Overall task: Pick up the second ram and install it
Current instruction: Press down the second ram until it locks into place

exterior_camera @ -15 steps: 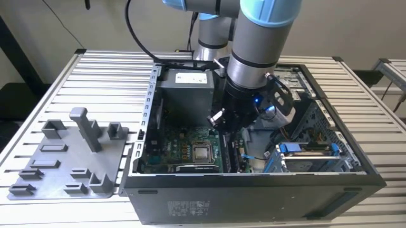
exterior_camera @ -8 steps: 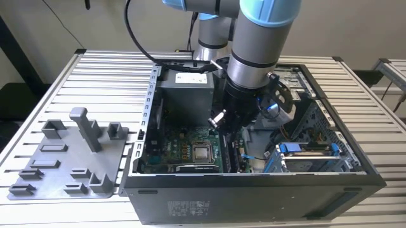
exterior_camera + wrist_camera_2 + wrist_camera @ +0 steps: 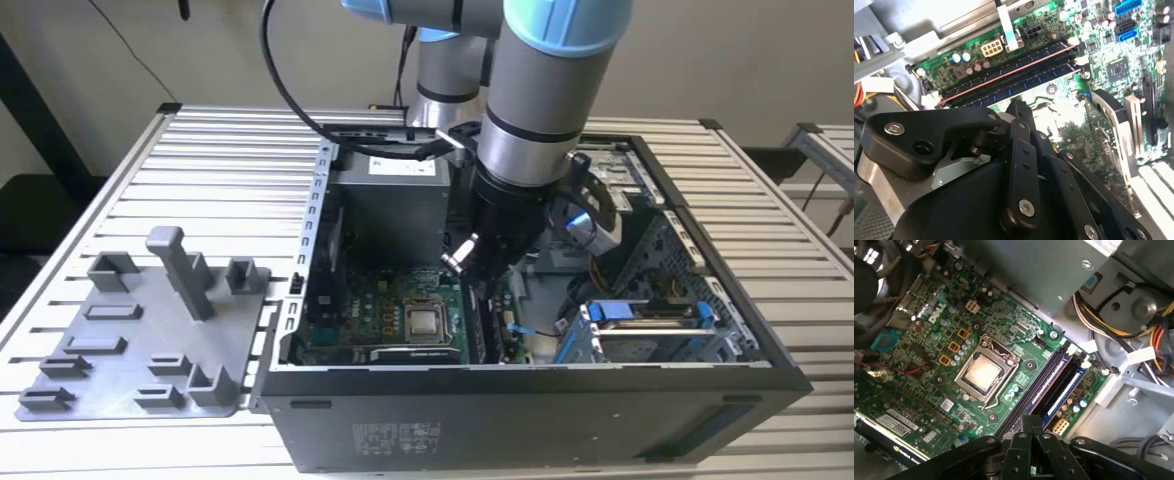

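My gripper (image 3: 1017, 106) hangs inside the open computer case (image 3: 534, 400), low over the green motherboard (image 3: 1004, 330). Its black fingers are pressed together with nothing visible between them. Just beyond the fingertips, two long dark ram sticks stand on edge in the memory slots. The stick closer to the fingertips is the second ram (image 3: 1019, 84), and the other (image 3: 1009, 67) runs alongside it. In the first wrist view the same slots (image 3: 1046, 387) run away from the gripper (image 3: 1031, 422). In the exterior view the gripper (image 3: 483, 272) sits right of the processor socket (image 3: 424, 322).
A grey plastic tray (image 3: 134, 340) with upright posts lies on the slatted table at the exterior view's left. Around the gripper are the power supply (image 3: 387, 190), bundled cables (image 3: 1124, 315), a drive cage (image 3: 647, 325) and a graphics card (image 3: 894, 425).
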Robot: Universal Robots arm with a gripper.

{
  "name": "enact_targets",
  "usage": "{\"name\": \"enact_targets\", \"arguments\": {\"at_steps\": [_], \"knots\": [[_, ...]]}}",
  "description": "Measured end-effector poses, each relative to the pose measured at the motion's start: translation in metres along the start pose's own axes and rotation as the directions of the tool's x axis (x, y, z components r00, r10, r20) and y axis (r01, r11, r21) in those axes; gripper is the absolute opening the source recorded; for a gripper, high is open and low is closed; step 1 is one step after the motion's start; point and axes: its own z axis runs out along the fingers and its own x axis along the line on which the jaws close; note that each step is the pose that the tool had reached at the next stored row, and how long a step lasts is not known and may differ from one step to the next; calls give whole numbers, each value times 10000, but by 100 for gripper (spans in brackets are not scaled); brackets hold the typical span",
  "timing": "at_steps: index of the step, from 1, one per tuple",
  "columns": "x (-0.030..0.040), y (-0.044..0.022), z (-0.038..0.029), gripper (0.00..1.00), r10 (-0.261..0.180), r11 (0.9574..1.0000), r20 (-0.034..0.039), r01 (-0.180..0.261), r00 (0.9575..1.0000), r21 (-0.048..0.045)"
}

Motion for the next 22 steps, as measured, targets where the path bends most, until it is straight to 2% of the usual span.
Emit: {"name": "enact_targets", "arguments": {"at_steps": [2, 5, 7, 11, 14, 16, 22], "knots": [[2, 1, 0, 11, -327, 9995, -4, 327, 9995, 6], [3, 2, 0, 11, -859, 9963, -11, 860, 9963, 13], [3, 2, 1, 11, -1222, 9925, -16, 1222, 9925, 18], [3, 2, 1, 11, -1947, 9809, -28, 1947, 9809, 27], [3, 2, 2, 11, -2474, 9689, -36, 2474, 9689, 33], [3, 2, 2, 11, -2836, 9589, -42, 2836, 9589, 38], [7, 5, 7, 11, -3811, 9245, -58, 3811, 9245, 47]]}}
